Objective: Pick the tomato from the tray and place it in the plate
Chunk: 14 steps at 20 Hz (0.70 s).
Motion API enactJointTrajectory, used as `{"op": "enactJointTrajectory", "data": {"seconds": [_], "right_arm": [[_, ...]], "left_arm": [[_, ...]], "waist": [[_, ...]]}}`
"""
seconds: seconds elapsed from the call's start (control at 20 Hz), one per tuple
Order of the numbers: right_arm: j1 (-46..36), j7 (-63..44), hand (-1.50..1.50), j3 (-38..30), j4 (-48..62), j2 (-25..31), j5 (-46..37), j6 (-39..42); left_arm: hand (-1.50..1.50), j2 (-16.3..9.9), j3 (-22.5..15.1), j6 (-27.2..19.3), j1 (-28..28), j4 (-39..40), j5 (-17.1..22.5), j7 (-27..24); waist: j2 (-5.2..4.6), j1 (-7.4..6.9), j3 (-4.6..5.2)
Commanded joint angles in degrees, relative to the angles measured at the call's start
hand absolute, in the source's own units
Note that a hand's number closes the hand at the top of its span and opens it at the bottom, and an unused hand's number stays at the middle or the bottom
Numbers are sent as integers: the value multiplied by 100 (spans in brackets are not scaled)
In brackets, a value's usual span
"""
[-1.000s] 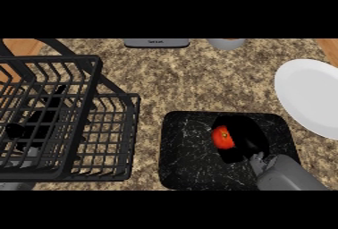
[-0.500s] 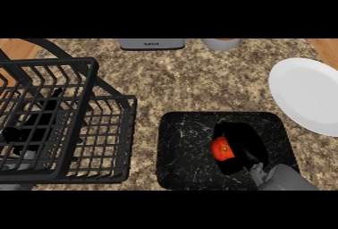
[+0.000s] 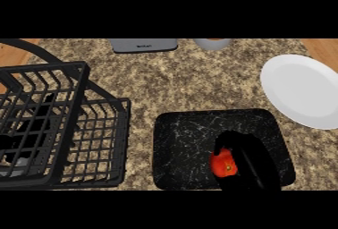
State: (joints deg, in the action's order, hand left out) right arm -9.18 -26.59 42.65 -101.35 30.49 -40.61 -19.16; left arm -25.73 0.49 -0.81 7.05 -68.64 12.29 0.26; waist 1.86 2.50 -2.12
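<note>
At the left side of the speckled stone tabletop (image 3: 191,85) a black wire basket (image 3: 59,129) is seen; it takes up most of the left half of the view. Something dark and something pale can be made out behind its wires, but what they are cannot be told. At the far edge of the tabletop a grey box-like object (image 3: 144,44) is placed, and just to the right of it the lower part of a grey round vessel (image 3: 213,43) is cut by the edge of the view.

In the lower middle a black tray (image 3: 185,147) with thin white veins is laid flat on the tabletop, just beside the basket. The tomato (image 3: 223,163) is found inside this tray, in its right half, close to the near rim. It is red and only its left part is shown, because the rest is covered by the right hand (image 3: 254,163). The black fingers (image 3: 231,136) of this hand are curled around the tomato from above and from the right, so the tomato is held between them. Whether the tomato is touching the tray floor cannot be told.

At the right side the white plate (image 3: 300,89) is set on the tabletop, beyond the tray and apart from it; its right rim is cut by the edge of the view.
</note>
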Motion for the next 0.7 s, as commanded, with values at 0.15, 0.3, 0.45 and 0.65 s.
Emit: {"op": "enactJointTrajectory", "data": {"seconds": [0.15, 0.3, 0.45, 0.65], "right_arm": [[635, -32, 150, -643, -889, 3, -130, -1207], [1092, 15, 150, -876, -1123, -11, 51, -1656], [1148, 75, 150, -1544, -1198, 217, 597, -1801], [1206, 297, 150, -2018, -1256, 134, 1261, -2101]], "left_arm": [[0, 1022, -385, -86, -442, -46, 413, 354], [0, 1020, -412, -91, -538, -110, 410, 260], [0, 850, -368, -25, -280, -229, 499, 572], [0, 1046, -502, -90, -336, -106, 435, 319]], "waist": [[-104, 97, 200], [-116, 85, 194], [-157, -4, 184], [-188, -54, 182]]}}
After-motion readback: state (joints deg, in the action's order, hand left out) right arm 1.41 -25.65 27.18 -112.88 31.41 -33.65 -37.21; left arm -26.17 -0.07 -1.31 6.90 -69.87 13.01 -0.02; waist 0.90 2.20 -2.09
